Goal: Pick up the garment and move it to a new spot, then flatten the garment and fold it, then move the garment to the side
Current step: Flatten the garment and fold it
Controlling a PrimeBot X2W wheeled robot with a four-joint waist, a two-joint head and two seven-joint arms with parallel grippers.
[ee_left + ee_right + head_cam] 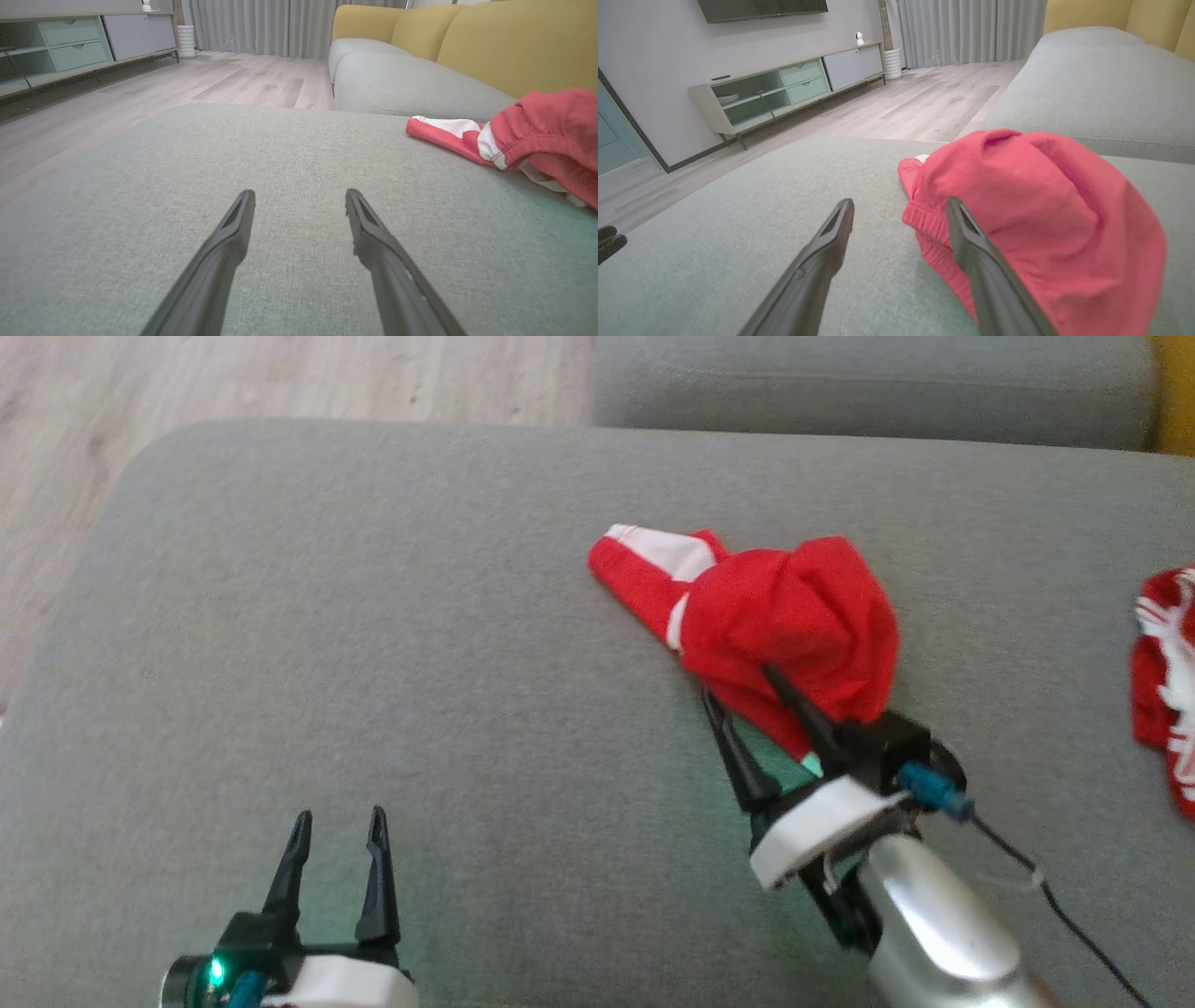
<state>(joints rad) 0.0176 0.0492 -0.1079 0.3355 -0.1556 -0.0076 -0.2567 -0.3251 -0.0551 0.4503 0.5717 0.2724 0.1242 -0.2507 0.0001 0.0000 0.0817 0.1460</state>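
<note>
Head view: garment [784, 616] lies bunched on the grey cushion [373, 616], a bit past centre toward 2 o'clock. It's red w/ white stripes; one flat striped end points to 10 o'clock and the bulk is humped up at the 4 o'clock end.

R gripper [738, 682] comes in from 5 o'clock, fingers apart, at the garment's near edge. One finger lies over the red fabric, the other just beside the edge over bare cushion. Can't tell if either finger touches the cloth. In the R wrist view the R gripper [901, 203] is spread wide. The garment's [1031, 210] ribbed hem sits between the tips, w/ the 3 o'clock finger crossing in front of it and the 9 o'clock finger over plain cushion [738, 224].

L gripper [339, 817] is at 7 o'clock in the head view, fingers apart, nothing between them, well apart from the garment. L wrist view: L gripper [300, 193] spread over bare cushion [280, 149], garment [537, 126] off at 3 o'clock.

A 2nd red-white cloth [1167, 681] sits at the 3 o'clock edge of the head view, apart from the garment. Wood floor [280, 373] shows at 11 o'clock beyond the cushion. A yellow backrest [514, 42] is at 2 o'clock in the L wrist view, and a low cabinet [784, 88] at 10 o'clock in the R wrist view.
</note>
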